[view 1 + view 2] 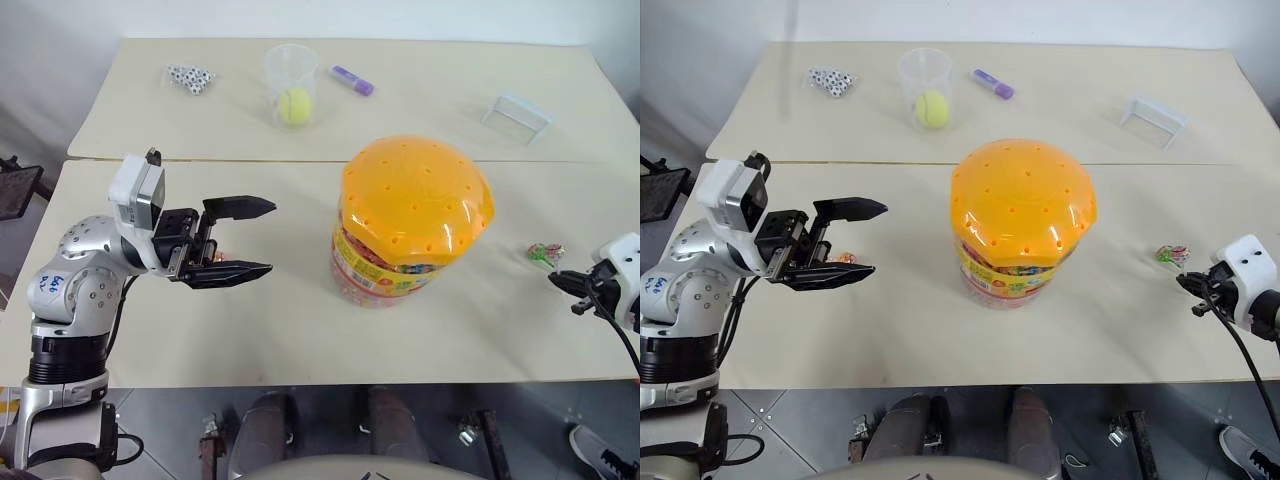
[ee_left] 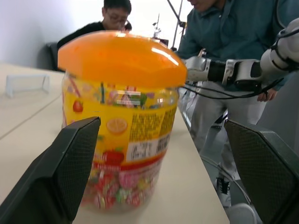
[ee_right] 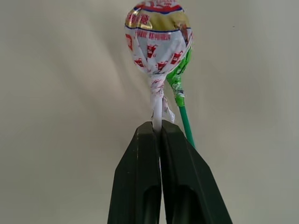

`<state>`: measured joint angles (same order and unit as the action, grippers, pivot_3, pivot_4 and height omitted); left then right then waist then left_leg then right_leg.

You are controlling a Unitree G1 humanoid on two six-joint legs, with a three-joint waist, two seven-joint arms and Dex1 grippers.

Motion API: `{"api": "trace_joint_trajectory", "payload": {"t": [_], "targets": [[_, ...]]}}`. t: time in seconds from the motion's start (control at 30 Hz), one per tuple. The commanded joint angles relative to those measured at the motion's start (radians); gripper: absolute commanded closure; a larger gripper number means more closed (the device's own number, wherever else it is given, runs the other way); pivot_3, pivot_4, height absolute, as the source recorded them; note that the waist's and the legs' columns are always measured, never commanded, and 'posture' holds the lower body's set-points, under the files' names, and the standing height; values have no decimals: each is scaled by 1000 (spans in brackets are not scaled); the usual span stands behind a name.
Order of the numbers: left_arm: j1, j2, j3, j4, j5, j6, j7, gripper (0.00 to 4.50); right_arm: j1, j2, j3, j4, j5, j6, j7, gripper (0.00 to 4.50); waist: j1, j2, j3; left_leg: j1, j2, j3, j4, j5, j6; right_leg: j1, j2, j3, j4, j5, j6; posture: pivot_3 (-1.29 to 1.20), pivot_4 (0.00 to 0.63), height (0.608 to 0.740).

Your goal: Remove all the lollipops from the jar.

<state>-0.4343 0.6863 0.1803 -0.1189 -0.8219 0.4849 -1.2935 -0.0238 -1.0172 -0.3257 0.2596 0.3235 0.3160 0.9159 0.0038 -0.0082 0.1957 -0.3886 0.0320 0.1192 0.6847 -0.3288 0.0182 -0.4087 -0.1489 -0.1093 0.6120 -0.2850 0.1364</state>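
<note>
I am looking down on a pale cream counter (image 1: 250, 330) made of two boards butted together, matte and smooth, with a seam running across behind the jar (image 1: 410, 225).

The jar stands near the middle of the front board: a big clear plastic tub under a domed orange lid dotted with small holes, a yellow-and-red label round its waist and a bed of wrapped sweets in the bottom. I judge it light for its bulk and slick-walled. It is too wide to pinch across the lid or body even with jaws fully spread. My left hand (image 1: 240, 240) sits beside it, level, jaws wide apart and grasping nothing, well clear of the wall.

My right hand (image 3: 159, 133) is out by the counter's right edge, its black fingers clenched on the thin white stick of a red-and-white wrapped lollipop (image 3: 157, 39). A green lollipop (image 3: 180, 77) lies just behind it on the counter; I think they touch, but the angle is poor. These are featherweight, with crinkly slippery wrappers and stiff sticks, so the stick is the place to hold.

A third lollipop (image 1: 845, 258) lies on the counter under my left hand.

On the far board are a clear cup (image 1: 291, 80) with a yellow-green ball (image 1: 294, 105) in it.
</note>
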Motion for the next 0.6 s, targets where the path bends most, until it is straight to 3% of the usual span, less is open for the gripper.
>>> {"api": "trace_joint_trajectory", "payload": {"t": [0.03, 0.2, 0.33, 0.47, 0.6], "targets": [[14, 7, 28, -32, 12, -30, 14, 0, 19, 2, -83, -47, 46, -39, 50, 3103, 2, 0, 0, 0, 0, 0, 0, 0, 0, 0, 0, 0, 0, 0, 0, 0, 150, 740], [42, 3, 37, -18, 55, -60, 60, 0, 27, 58, -180, -165, 181, -135, 177, 1419, 1, 0, 0, 1, 0, 0, 0, 0, 0, 0, 0, 0, 0, 0, 0, 0, 150, 740], [92, 13, 46, 44, 155, -118, 131, 0, -35, 174, -226, -314, 356, -189, 251, 100, -4, 0, 0, 1, 0, 0, 0, 0, 0, 0, 0, 0, 1, 0, 0, 0, 150, 740], [161, 3, 63, 87, 258, -233, 192, 0, -20, 178, -150, -393, 348, -195, 340, 40, -3, 0, 0, 2, 0, 0, -1, 0, 0, 0, 0, 0, 1, 0, 0, 0, 150, 740], [239, -10, 93, 75, 307, -295, 264, 0, -66, 221, -83, -320, 283, -307, 382, 40, 5, 0, 0, 1, 0, 0, 0, -1, 0, 0, 0, 0, 0, 0, 0, 0, 150, 740]]}}
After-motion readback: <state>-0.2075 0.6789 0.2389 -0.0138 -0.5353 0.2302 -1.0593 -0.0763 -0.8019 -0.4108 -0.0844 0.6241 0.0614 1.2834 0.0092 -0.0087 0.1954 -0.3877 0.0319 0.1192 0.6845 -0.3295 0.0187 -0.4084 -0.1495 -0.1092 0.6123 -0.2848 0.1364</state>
